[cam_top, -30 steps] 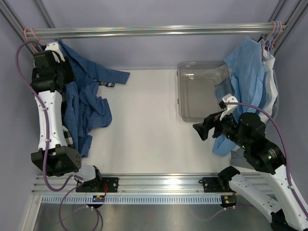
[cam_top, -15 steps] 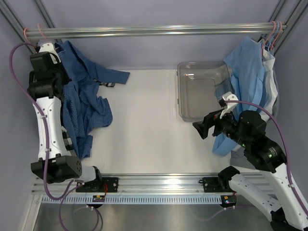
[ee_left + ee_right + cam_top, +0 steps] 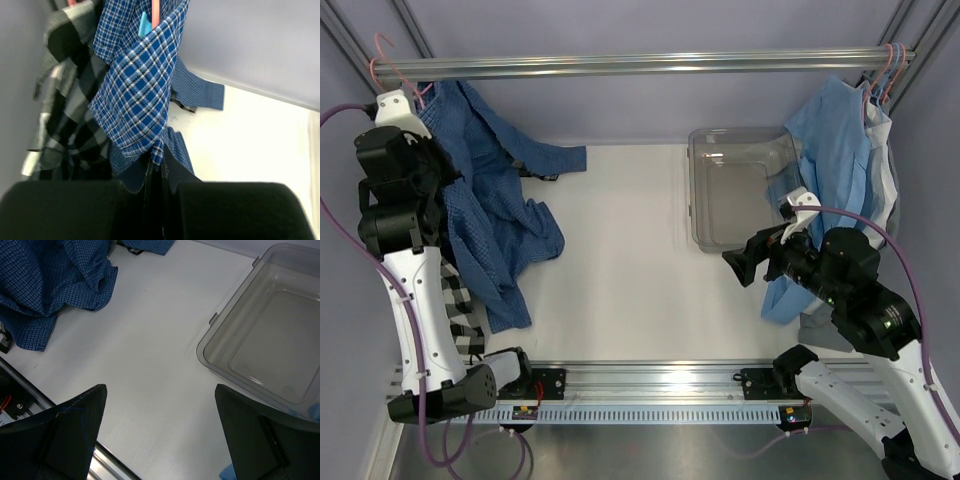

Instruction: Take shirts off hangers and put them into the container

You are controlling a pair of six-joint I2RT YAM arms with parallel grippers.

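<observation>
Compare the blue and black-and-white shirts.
The blue shirt has a fine check, the black-and-white shirt a bold one. The left gripper pinches the blue shirt, not the black-and-white shirt. Both are checked and hang on the left.

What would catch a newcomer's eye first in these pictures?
The dark blue checked shirt, lifted off the left end of the rail and draped onto the table, with the left gripper shut on its fabric. Then the clear container at the far right, near the open right gripper.
</observation>
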